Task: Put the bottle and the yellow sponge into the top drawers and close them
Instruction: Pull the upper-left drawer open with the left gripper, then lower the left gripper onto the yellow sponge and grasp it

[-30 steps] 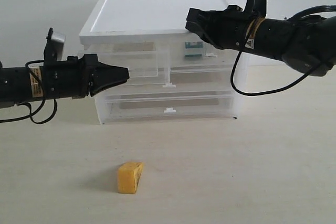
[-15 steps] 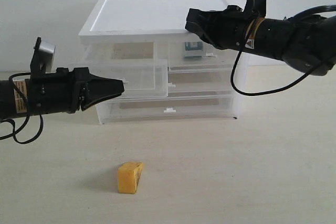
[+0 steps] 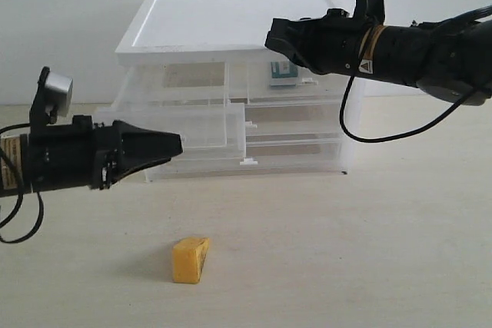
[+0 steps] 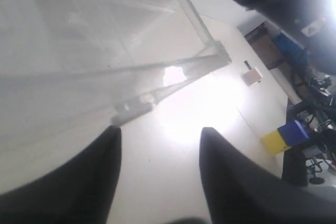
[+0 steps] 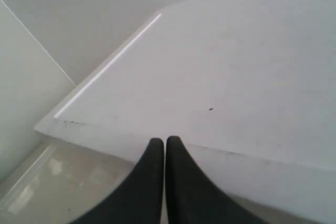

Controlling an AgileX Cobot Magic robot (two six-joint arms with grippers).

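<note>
The yellow sponge [image 3: 190, 259] lies on the table in front of the cabinet [image 3: 231, 24]. The bottle [image 3: 283, 71] shows through the right top drawer [image 3: 296, 82], which is pushed in. The left top drawer [image 3: 196, 124] is pulled well out. My left gripper [image 3: 175, 144] is open at that drawer's front, below its rim. In the left wrist view the left gripper [image 4: 157, 132] holds nothing, and one fingertip [image 4: 112, 132] sits just under the drawer's white tab handle [image 4: 134, 109]. My right gripper [image 3: 271, 39] is shut and empty above the cabinet's front edge; the right gripper [image 5: 165, 141] points at the white top [image 5: 220, 72].
Two full-width drawers [image 3: 292, 147] below are pushed in, with white tab handles [image 3: 247, 161]. The cabinet stands against a white wall. Bare beige table [image 3: 346, 251] lies around the sponge and to the right.
My left arm drew back to the left, and the left top drawer came out of the cabinet with it. The right arm shifted slightly left above the cabinet.
</note>
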